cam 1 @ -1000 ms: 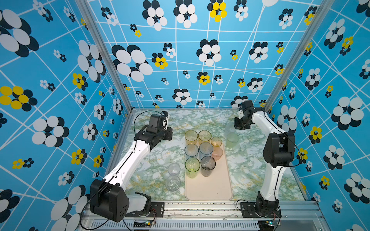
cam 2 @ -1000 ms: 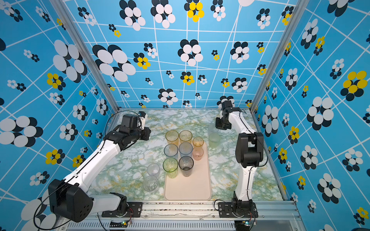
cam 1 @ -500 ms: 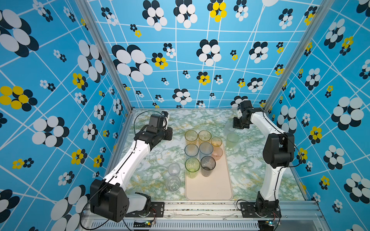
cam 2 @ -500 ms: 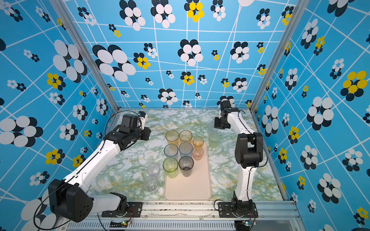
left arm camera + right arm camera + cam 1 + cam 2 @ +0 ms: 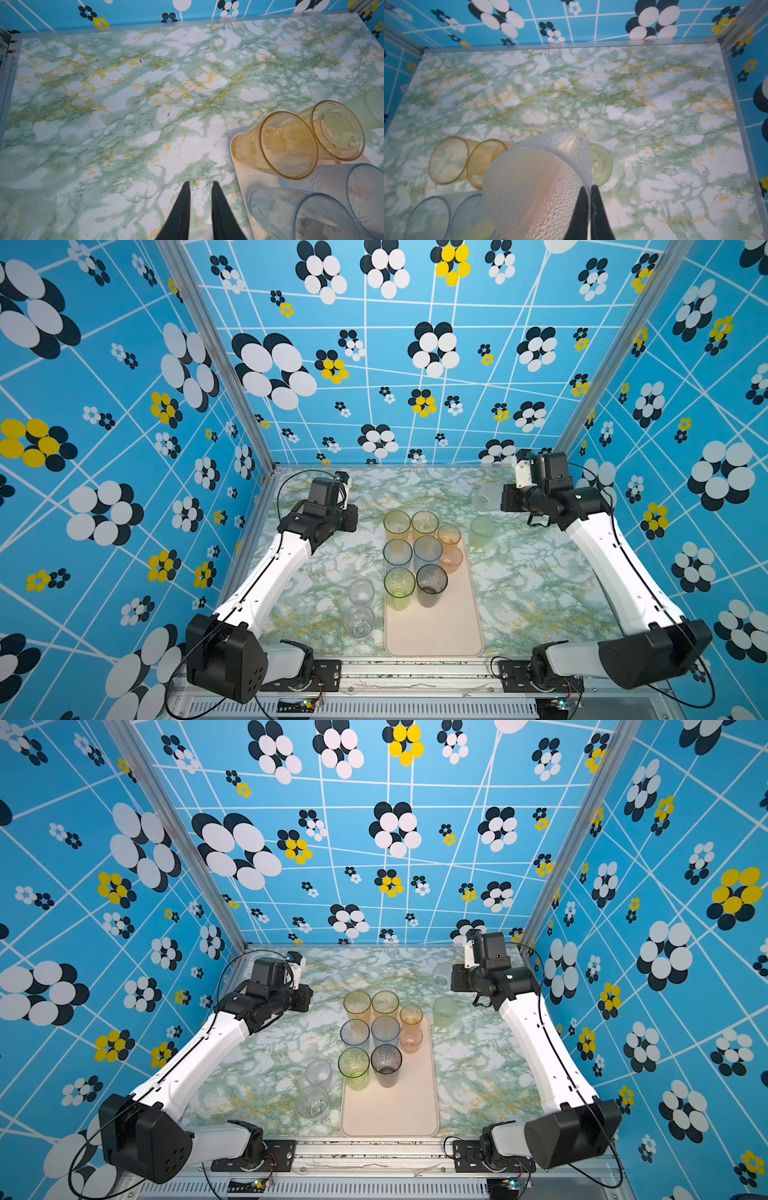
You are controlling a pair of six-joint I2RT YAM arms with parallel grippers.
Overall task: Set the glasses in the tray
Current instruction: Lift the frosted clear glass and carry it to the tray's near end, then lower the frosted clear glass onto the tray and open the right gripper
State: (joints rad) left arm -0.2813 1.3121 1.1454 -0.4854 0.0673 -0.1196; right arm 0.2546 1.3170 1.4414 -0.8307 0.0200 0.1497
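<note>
While tight on frosted glass [image 5: 533, 187], right claw [image 5: 588, 190] aloft (left claw [image 5: 200, 184] ajar, empty).

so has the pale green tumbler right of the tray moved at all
No. The pale green tumbler sits just off the tray's far right corner, as before.

Both top views look from high over the front edge of the table [image 5: 540, 593], steeply down and toward the back wall [image 5: 415, 364]. They are far enough off to hold the whole table and the tray [image 5: 434, 635], and they share nearly everything, shifted slightly sideways. The left wrist camera sits low over the table, facing the back wall, with the amber glasses [image 5: 286, 145] at its edge. The right wrist camera faces the same way, a frosted glass [image 5: 533, 187] close before its lens. Both wrist views share those amber glasses.
</note>
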